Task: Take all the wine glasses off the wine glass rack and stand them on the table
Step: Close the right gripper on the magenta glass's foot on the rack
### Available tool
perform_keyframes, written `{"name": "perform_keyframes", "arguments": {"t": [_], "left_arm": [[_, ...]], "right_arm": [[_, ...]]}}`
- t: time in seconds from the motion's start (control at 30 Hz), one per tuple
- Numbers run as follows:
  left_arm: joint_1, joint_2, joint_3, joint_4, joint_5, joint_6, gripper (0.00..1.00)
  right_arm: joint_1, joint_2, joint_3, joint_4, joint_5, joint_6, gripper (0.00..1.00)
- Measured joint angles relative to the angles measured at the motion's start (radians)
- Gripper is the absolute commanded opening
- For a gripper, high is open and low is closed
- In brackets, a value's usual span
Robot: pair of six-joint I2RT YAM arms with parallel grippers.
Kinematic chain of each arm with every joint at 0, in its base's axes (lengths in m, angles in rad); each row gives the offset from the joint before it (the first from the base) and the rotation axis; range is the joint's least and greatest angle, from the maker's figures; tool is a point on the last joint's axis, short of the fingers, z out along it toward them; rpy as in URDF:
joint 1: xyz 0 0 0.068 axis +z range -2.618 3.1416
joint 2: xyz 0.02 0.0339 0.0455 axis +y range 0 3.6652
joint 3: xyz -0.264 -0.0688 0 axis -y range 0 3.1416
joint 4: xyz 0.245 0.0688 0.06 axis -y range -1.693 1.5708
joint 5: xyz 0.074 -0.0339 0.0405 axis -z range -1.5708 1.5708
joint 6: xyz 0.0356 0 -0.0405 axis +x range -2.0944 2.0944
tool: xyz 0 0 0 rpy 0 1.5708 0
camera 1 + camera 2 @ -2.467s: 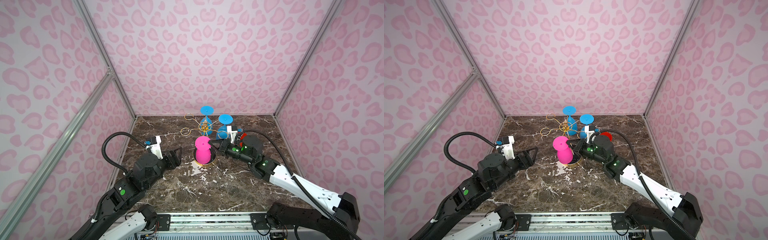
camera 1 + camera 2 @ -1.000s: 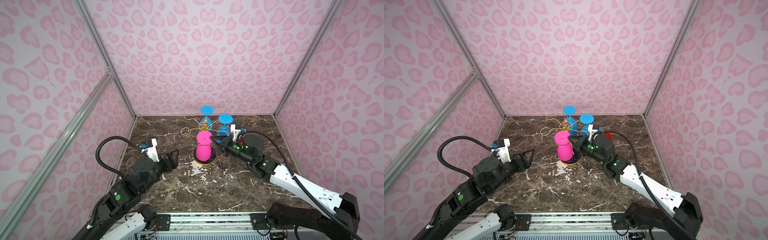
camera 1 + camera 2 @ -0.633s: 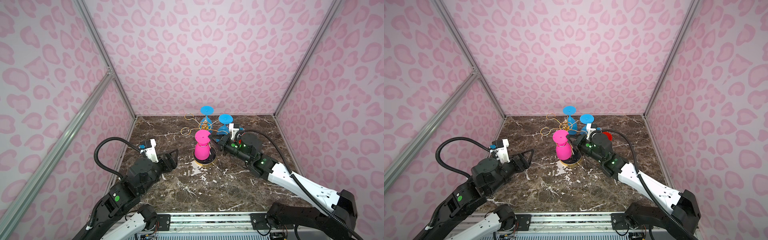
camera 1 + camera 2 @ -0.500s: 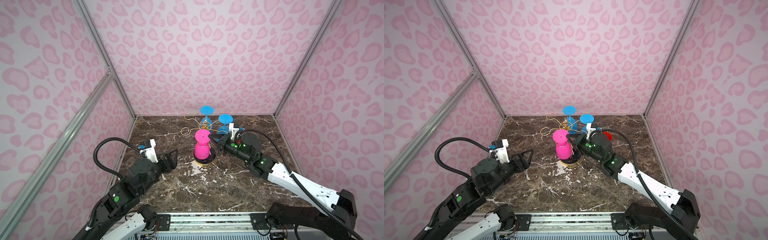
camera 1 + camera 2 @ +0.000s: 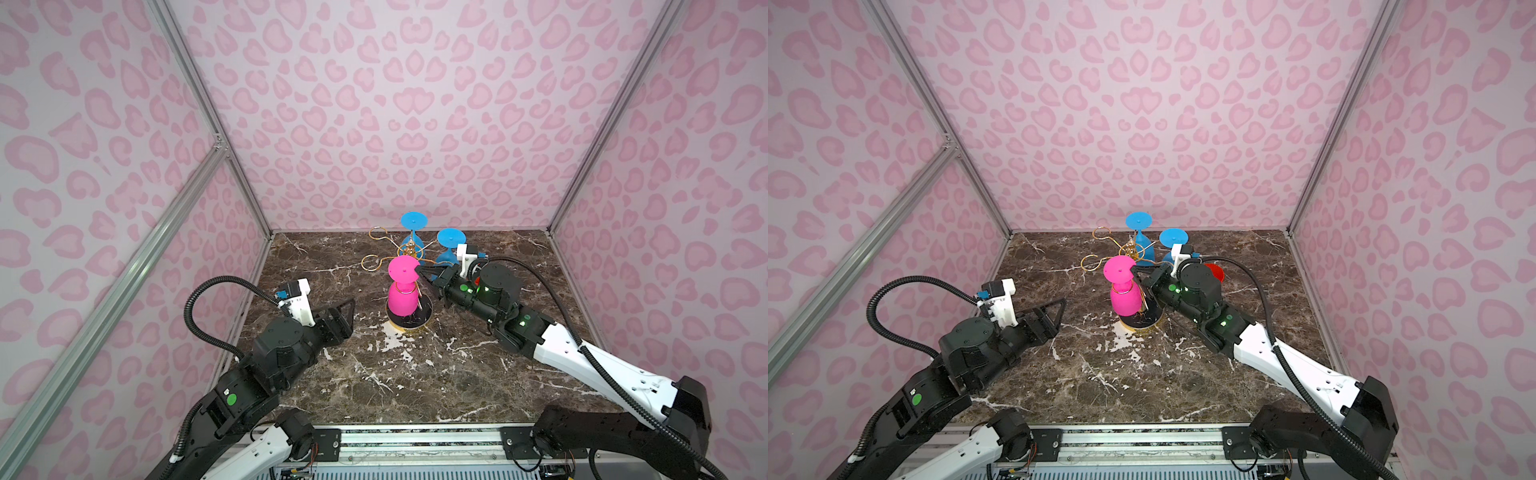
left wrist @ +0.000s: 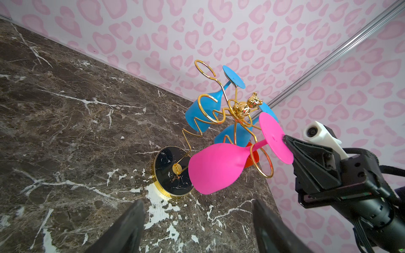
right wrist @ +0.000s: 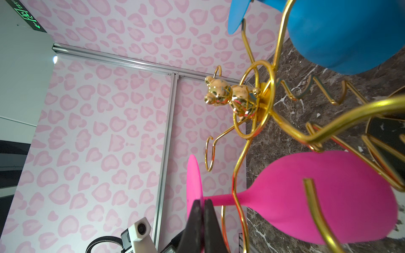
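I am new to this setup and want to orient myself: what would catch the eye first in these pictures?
The bright pink wine glass stands out first: it hangs upside down on the gold wine glass rack in the middle of the table, the right hand shut on the rim of its foot. Two blue glasses hang behind it, and the left hand is open, apart from the rack.

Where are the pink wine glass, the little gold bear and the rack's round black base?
pink wine glass (image 6: 214, 168): left wrist view, on its bowl.
gold bear (image 7: 217, 92): right wrist view, on its head.
round black base (image 6: 167, 162): left wrist view, on its bare marbled top.
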Motion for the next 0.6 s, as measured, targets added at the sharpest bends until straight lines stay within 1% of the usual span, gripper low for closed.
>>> {"name": "perform_keyframes", "arguments": {"t": [0.6], "left_arm": [[0.0, -0.02, -0.003, -0.008, -0.005, 0.0, 0.79]], "right_arm": [[0.006, 0.019, 0.004, 0.002, 0.031, -0.006, 0.0]]}}
